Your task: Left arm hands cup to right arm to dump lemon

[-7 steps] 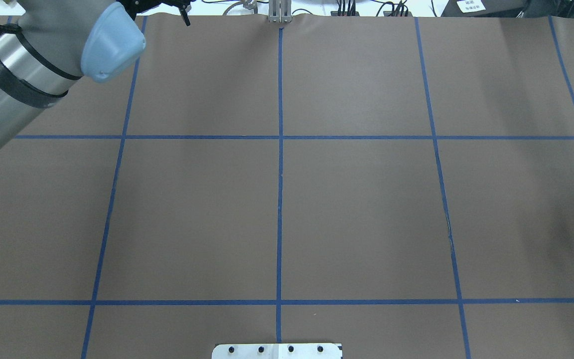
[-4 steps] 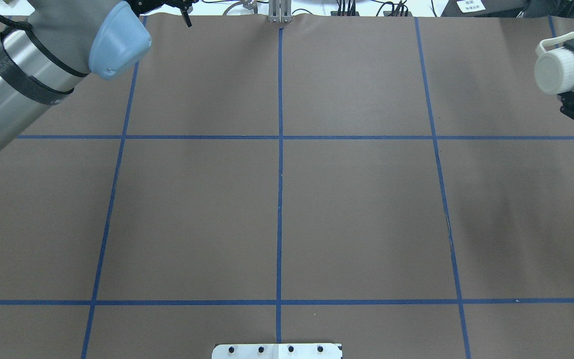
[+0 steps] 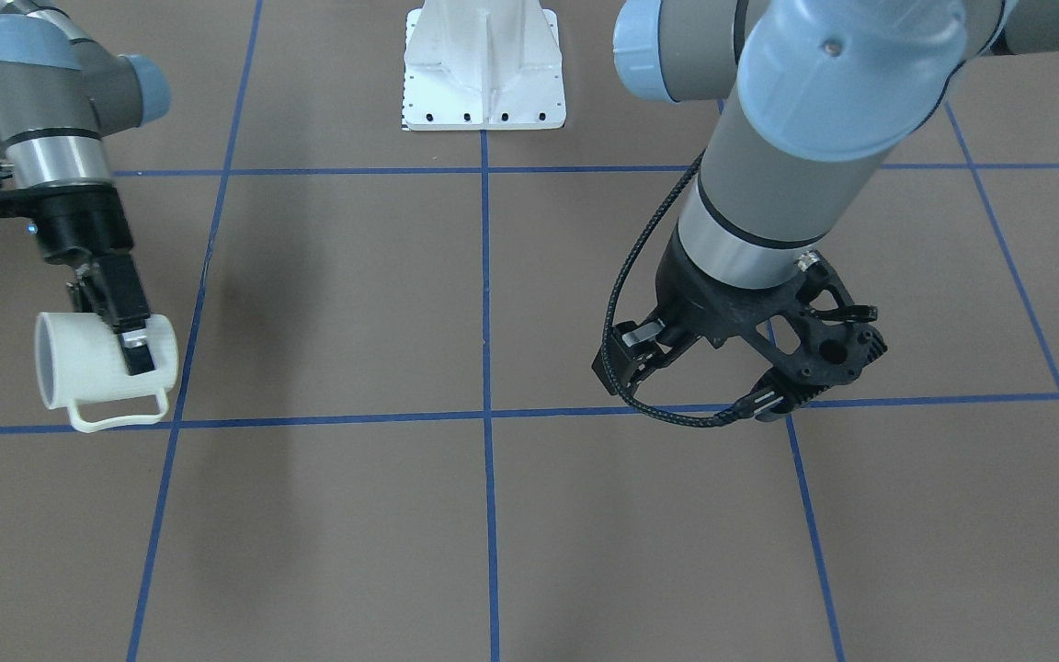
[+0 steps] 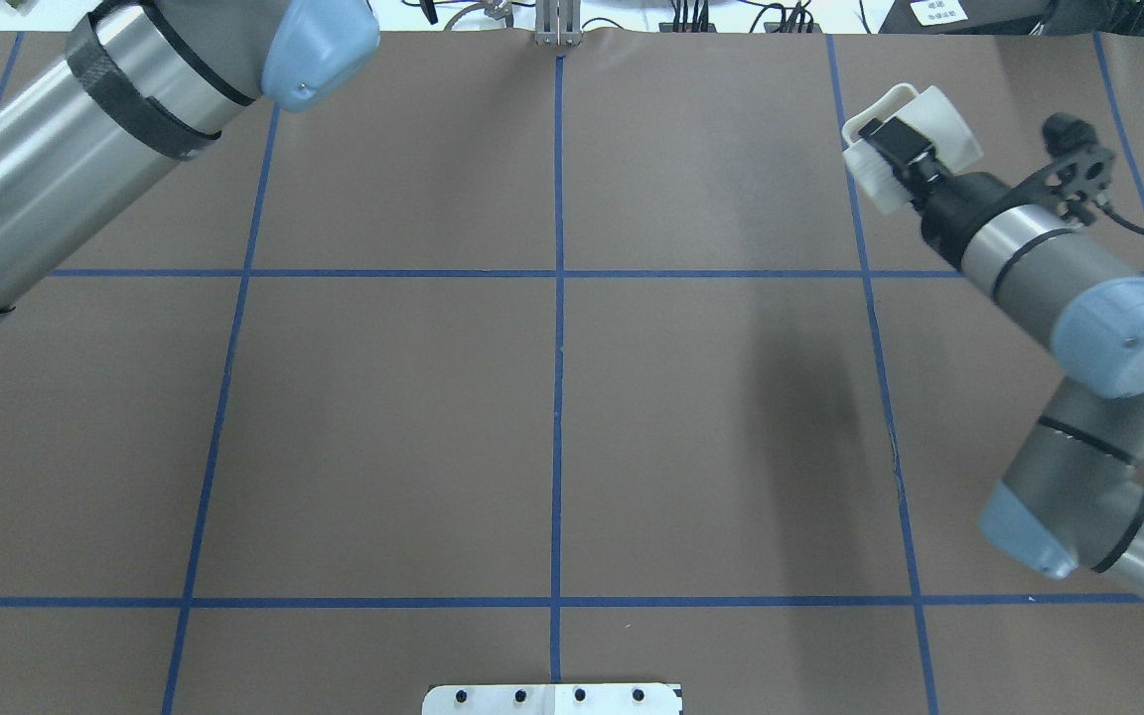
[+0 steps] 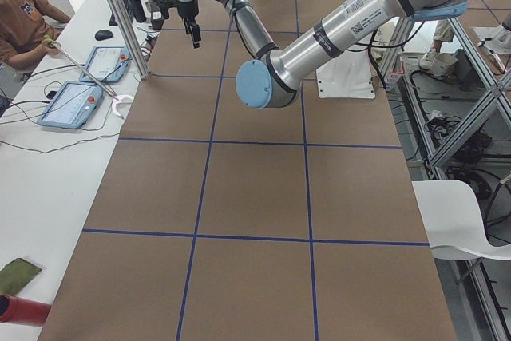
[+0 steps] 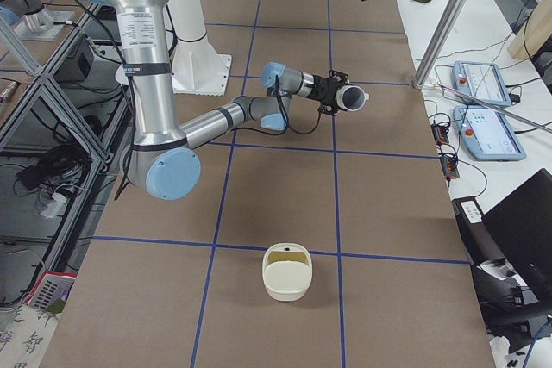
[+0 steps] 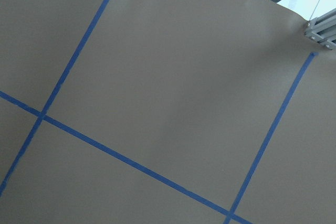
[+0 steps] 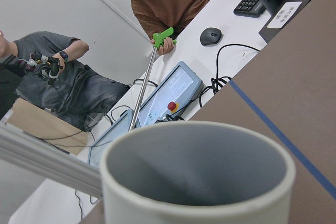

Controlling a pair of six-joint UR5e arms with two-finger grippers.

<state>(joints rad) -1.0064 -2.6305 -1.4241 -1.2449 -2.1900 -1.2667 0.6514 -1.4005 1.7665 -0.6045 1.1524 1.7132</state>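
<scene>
Cup [image 4: 941, 127] now in overhead view: right gripper [image 4: 892, 147], clamped on its wall, has carried it in from the right edge. It hangs sideways over the table's [image 4: 711, 397] far right square, and the wrist view shows its inside bare. Left gripper [image 3: 704, 377] is spread wide, empty. White container with a yellowish inside sits at the table's right end. Judgement: dump done, arm returning.

We see bright, even overhead light; soft shadows on the brown paper-covered table [image 4: 383, 417]; white ceramic mug [image 8: 199, 166] blurred close-up.
</scene>
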